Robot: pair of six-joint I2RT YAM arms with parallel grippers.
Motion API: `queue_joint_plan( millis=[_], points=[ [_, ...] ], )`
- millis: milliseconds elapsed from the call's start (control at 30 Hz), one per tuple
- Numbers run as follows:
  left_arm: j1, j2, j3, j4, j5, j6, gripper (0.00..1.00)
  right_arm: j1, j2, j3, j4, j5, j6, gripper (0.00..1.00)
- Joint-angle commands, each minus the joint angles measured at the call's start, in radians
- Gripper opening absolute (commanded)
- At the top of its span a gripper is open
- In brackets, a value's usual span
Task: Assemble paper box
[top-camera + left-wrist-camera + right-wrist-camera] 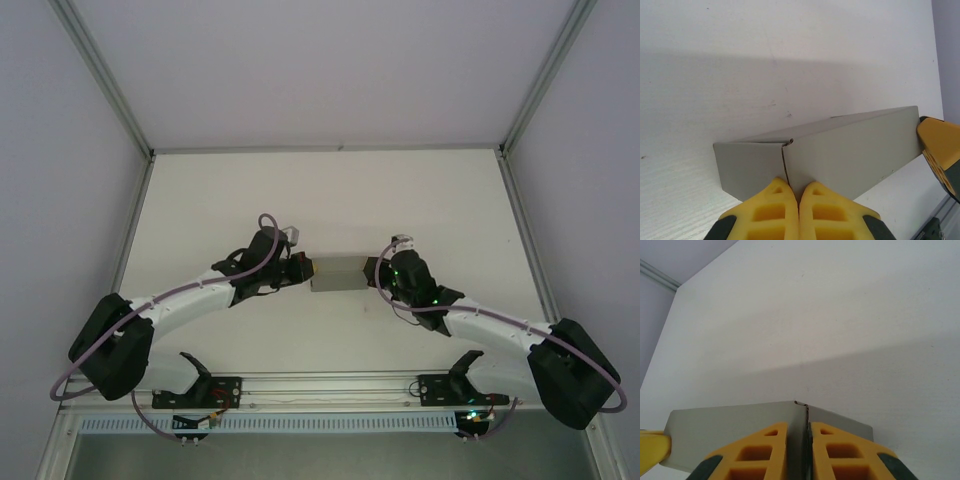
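My left claw (798, 194) is pinched narrow on a folded edge of the paper box (855, 152), and my right claw (800, 432) nips the opposite end. The box, matte grey thin cardboard, long and low, is held mid-frame above the smooth white worktop (330, 195).

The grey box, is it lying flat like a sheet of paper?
No, the paper box is folded into a long box shape with upright sides.
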Motion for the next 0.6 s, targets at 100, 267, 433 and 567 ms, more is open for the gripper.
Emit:
queue_joint_plan(
  millis=[100, 267, 433, 567],
  points=[
    [-0.006, 0.06, 0.011, -0.242, -0.037, 0.057, 0.0, 0.013, 0.039, 0.0, -0.265, -0.093, -0.053, 0.06],
    [-0.009, 0.046, 0.14, -0.367, -0.058, 0.14, 0.5, 0.013, 0.013, 0.14, -0.419, -0.04, -0.082, 0.31],
    [-0.013, 0.049, 0.26, -0.407, -0.097, 0.205, 0.81, 0.005, 0.01, 0.303, -0.572, 0.029, -0.174, 0.53],
    [-0.011, 0.019, 0.309, -0.407, -0.144, 0.23, 1.0, -0.008, 0.01, 0.392, -0.601, 0.026, -0.309, 0.77]
  ],
)
